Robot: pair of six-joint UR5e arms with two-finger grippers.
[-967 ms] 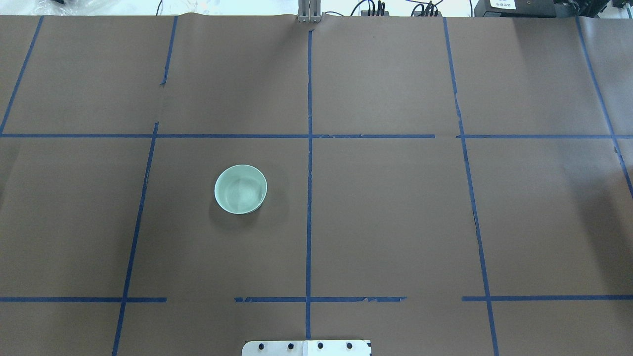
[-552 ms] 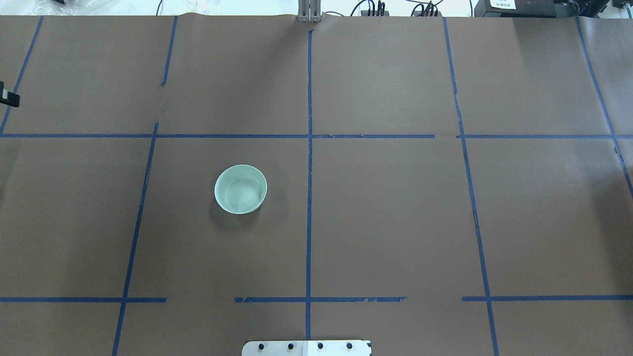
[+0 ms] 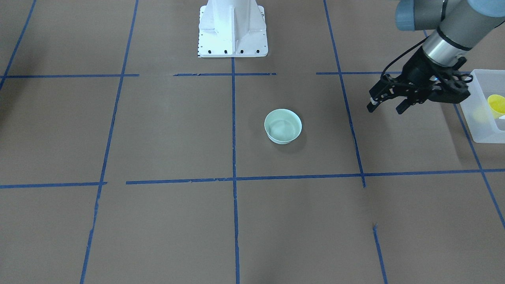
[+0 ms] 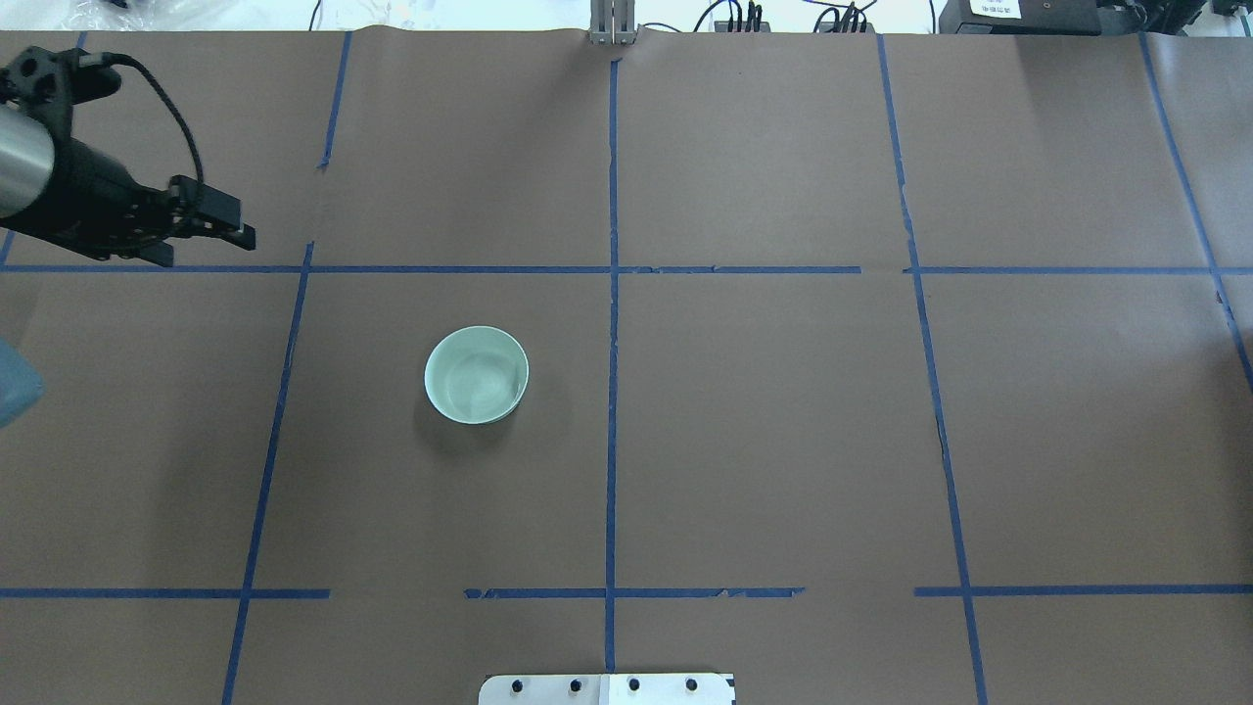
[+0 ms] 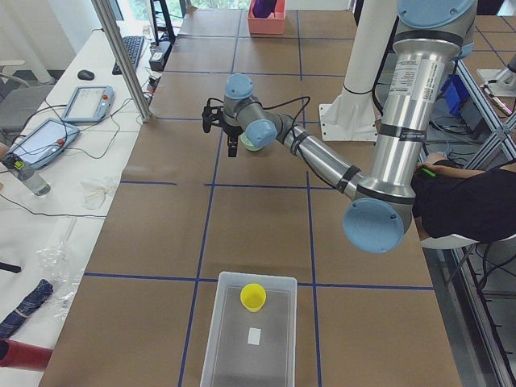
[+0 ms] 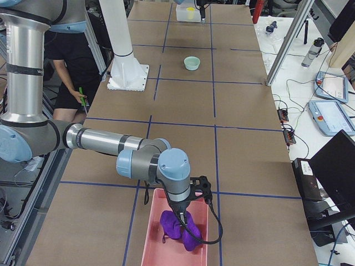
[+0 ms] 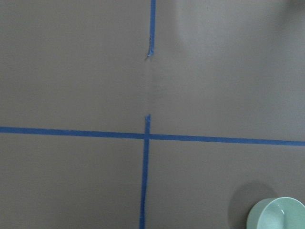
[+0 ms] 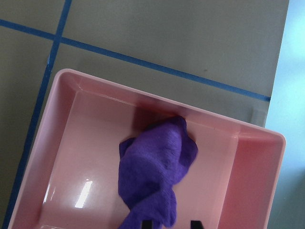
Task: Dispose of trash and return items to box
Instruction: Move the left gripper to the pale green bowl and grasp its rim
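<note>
Yellow cup (image 5: 253, 297) sits inside the frosted box (image 5: 234, 363), near one end wall, at the end of the table (image 4: 783, 441) on my left. My left fingers (image 3: 374, 103) hover above the table between the box and a pale green bowl (image 4: 477, 375), spread wide and holding nothing. My right fingers (image 8: 147, 224) hang over a pink tray (image 8: 66, 157) containing a crumpled purple cloth (image 8: 152, 171). They stand apart, with one tip in front of the cloth, and grip nothing.
</note>
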